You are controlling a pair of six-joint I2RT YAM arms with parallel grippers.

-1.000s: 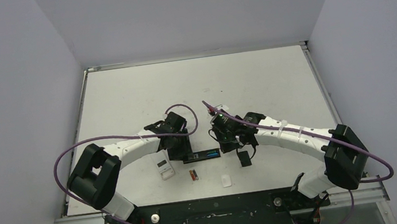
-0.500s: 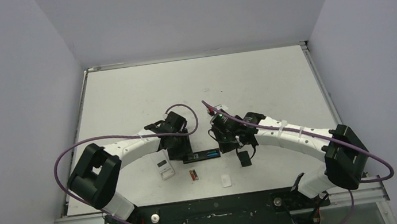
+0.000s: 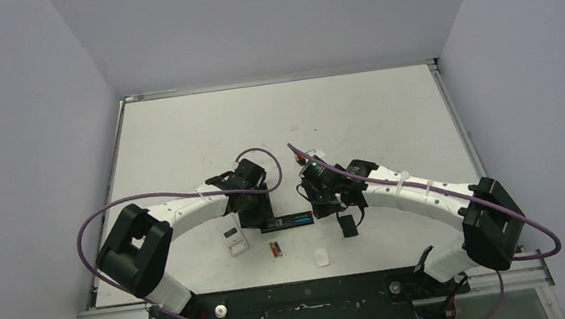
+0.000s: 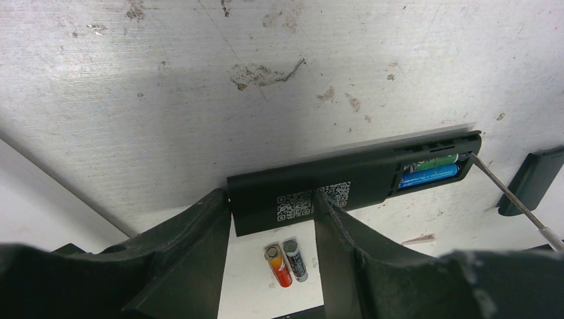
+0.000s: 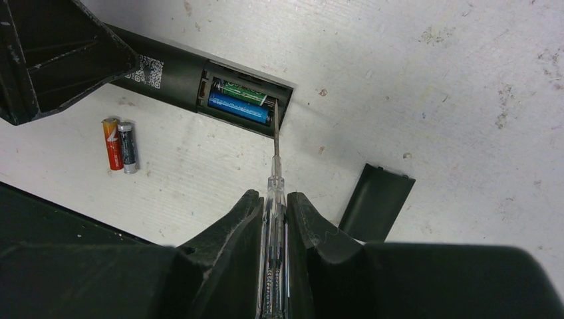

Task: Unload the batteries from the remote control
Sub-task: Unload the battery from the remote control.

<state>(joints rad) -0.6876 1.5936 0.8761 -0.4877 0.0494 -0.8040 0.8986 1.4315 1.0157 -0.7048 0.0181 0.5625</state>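
Nearest the bases, a small white piece (image 3: 322, 257) lies on the table (image 3: 356, 117), with two loose batteries (image 5: 119, 144) side by side just beyond it. A black cover (image 5: 376, 202) rests near the right gripper (image 5: 273, 199), which is clenched on a clear-handled screwdriver (image 5: 275, 174). Its tip reaches the remote's (image 4: 346, 183) open compartment, where a blue battery (image 5: 238, 107) and a green battery (image 5: 243, 90) sit. The left gripper (image 4: 273, 212) stands spread: one finger at the remote's end, the other across its back.

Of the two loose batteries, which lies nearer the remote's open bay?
The dark battery; the red battery lies beside it, farther from the bay.
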